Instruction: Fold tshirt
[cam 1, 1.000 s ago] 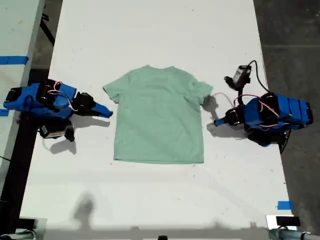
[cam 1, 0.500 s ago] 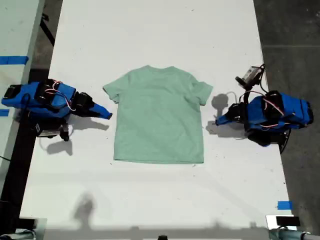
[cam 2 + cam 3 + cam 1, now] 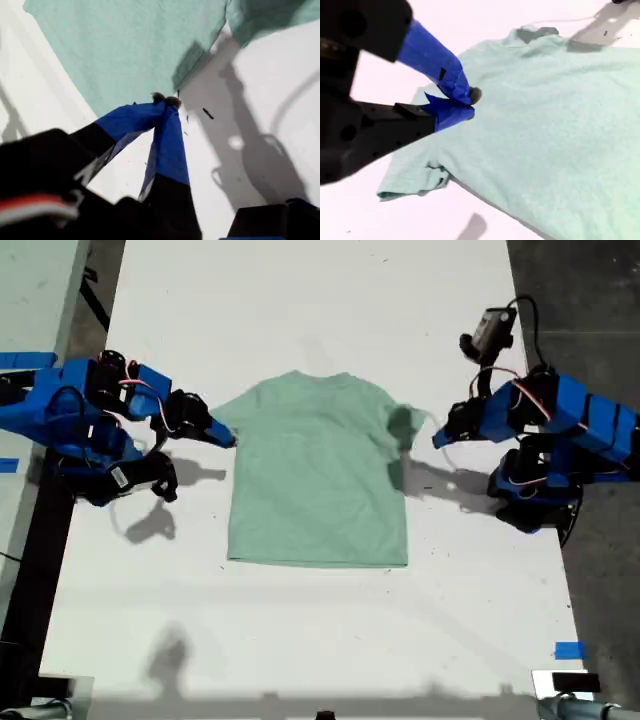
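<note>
Both fingers pairs closed, empty, over the tshirt (image 3: 318,472).

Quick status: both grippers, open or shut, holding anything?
My first gripper: shut, empty, beside the tshirt.
My second gripper: shut, over the tshirt's sleeve; grip cannot be told.

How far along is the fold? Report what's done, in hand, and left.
Done: nothing is folded yet; the tshirt lies flat and spread on the table. In hand: my first claw is at the sleeve on the exterior view's right and my second claw is at the other sleeve, both with jaws together. Whether either pinches cloth isn't clear. Left: every fold.
</note>
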